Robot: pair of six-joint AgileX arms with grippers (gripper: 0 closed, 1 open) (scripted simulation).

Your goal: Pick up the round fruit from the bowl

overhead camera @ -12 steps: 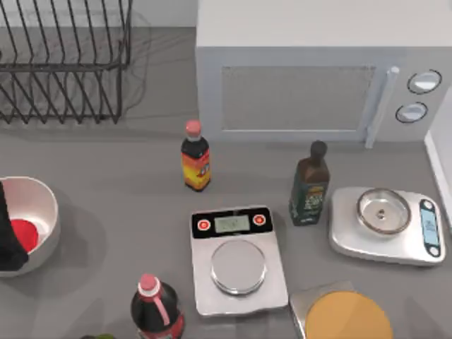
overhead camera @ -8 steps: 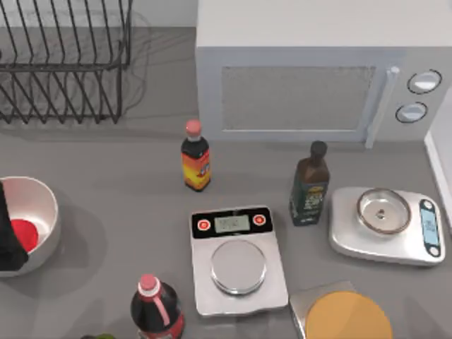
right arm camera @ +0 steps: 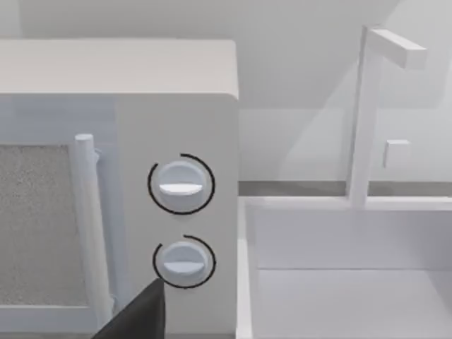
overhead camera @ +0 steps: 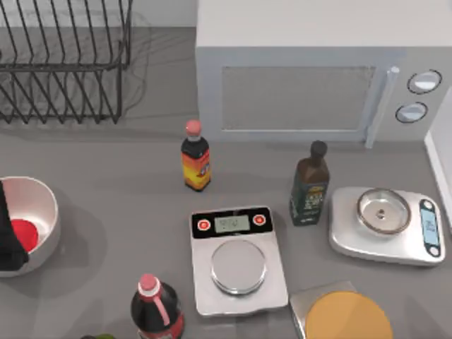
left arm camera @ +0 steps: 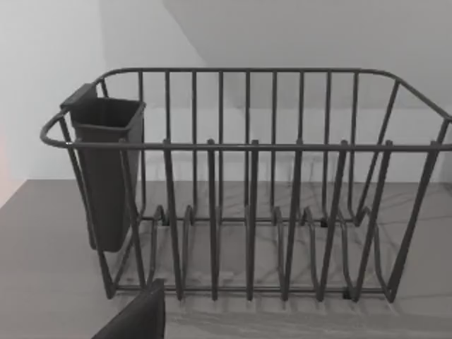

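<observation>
While round fruit point(overhead camera: 22, 234) sits in bowl point(overhead camera: 44, 200), left wrist faces rack point(left arm camera: 247, 183)

Grey table point(overhead camera: 127, 191), bowl point(overhead camera: 44, 205) at left edge, dish rack point(overhead camera: 63, 63), microwave point(overhead camera: 311, 78), bottles, two scales

- Even, soft, bright light from above; no glare.
- Faint, diffuse shadows lie on the bench point(overhead camera: 127, 205) beside the bowl point(overhead camera: 44, 194) and under the dish rack point(overhead camera: 63, 63).
- Edges look slightly soft throughout.
</observation>
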